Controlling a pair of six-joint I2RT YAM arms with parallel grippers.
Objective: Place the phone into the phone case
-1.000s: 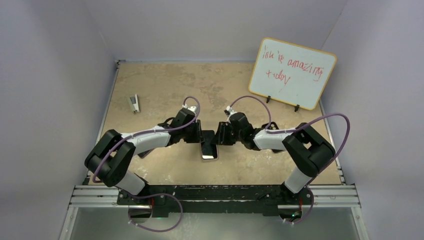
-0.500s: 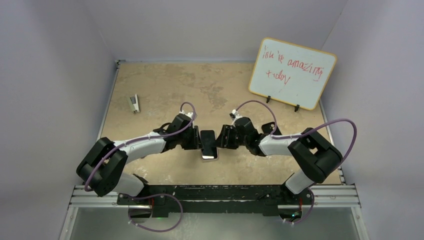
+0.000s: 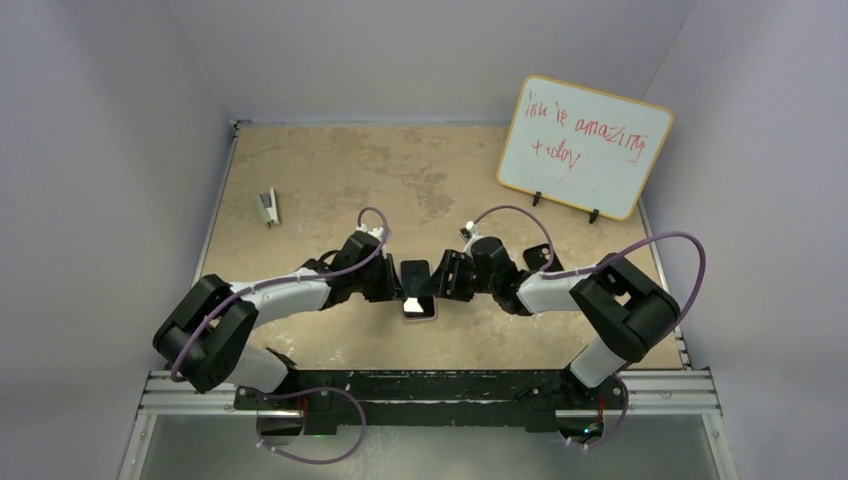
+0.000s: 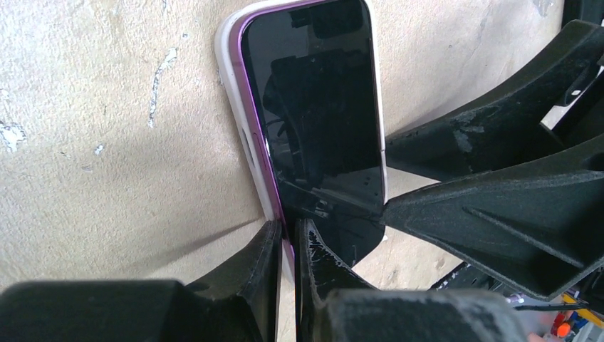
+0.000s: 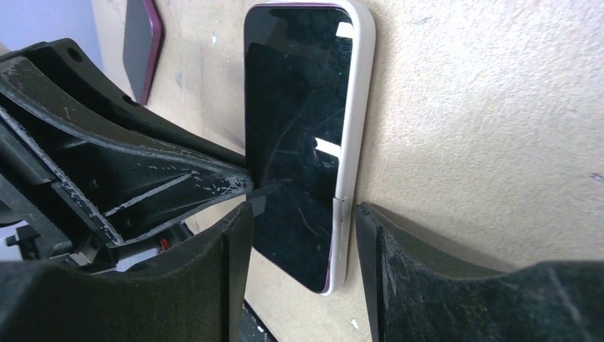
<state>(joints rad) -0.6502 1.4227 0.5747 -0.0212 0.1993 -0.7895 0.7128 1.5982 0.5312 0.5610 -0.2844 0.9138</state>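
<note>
The phone (image 3: 417,285), black screen with a purple rim, lies screen up in the white phone case (image 4: 226,64) on the tan table, between both grippers. In the left wrist view my left gripper (image 4: 288,226) is shut on the near left edge of the phone (image 4: 313,107), the purple rim pinched between its fingers. In the top view it (image 3: 398,287) is at the phone's left. My right gripper (image 5: 303,206) is open: one finger is over the screen (image 5: 295,121), the other is on the table outside the case wall (image 5: 360,107). In the top view it (image 3: 440,283) is at the phone's right.
A whiteboard (image 3: 585,145) with red writing stands at the back right. A small grey-white object (image 3: 268,207) lies at the far left of the table. A flat dark piece with a purple edge (image 5: 141,43) shows beyond the phone. Walls enclose the table.
My left gripper has closed further and my right gripper has opened wider. The phone and case have stayed about where they were.
</note>
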